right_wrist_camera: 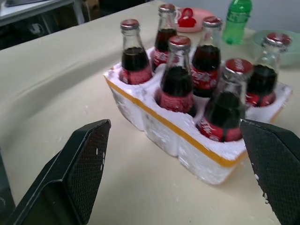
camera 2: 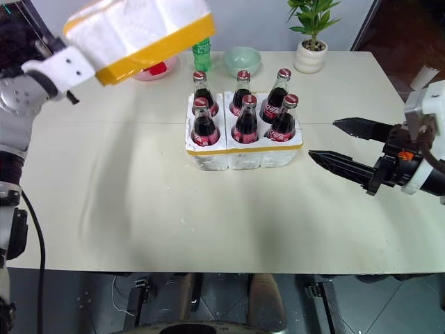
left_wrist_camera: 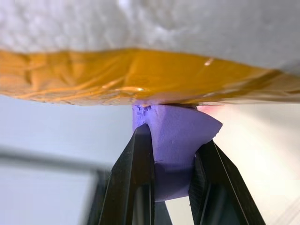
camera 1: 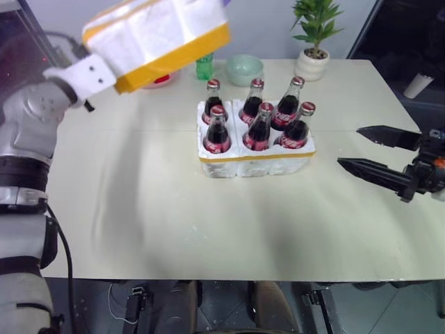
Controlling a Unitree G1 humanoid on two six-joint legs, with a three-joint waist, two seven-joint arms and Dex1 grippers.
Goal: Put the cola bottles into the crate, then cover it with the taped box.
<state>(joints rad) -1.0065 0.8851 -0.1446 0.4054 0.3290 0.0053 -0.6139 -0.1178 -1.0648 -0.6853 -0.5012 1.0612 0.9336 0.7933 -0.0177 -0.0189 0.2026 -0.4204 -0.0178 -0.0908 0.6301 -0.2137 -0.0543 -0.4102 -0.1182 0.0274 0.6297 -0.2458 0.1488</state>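
Several cola bottles [camera 1: 259, 129] stand upright in the wells of the white foam crate [camera 1: 256, 161] with its yellow band, at the table's middle. The taped box [camera 1: 156, 38], white foam with a wide yellow band, hangs tilted in the air above the table's far left, left of the crate. My left gripper [left_wrist_camera: 176, 135] is shut on a purple tab [left_wrist_camera: 178, 119] that sticks out from the box's taped edge. My right gripper [camera 1: 348, 146] hovers open to the right of the crate, pointing at it, with nothing between its fingers [right_wrist_camera: 86, 159].
Behind the crate stand a green plastic bottle [camera 1: 204, 66], a pale green bowl [camera 1: 245, 68] and a potted plant [camera 1: 314, 42]. A pink plate [camera 2: 154, 69] with a red object lies under the raised box. The beige table [camera 1: 208, 223] has bare room in front.
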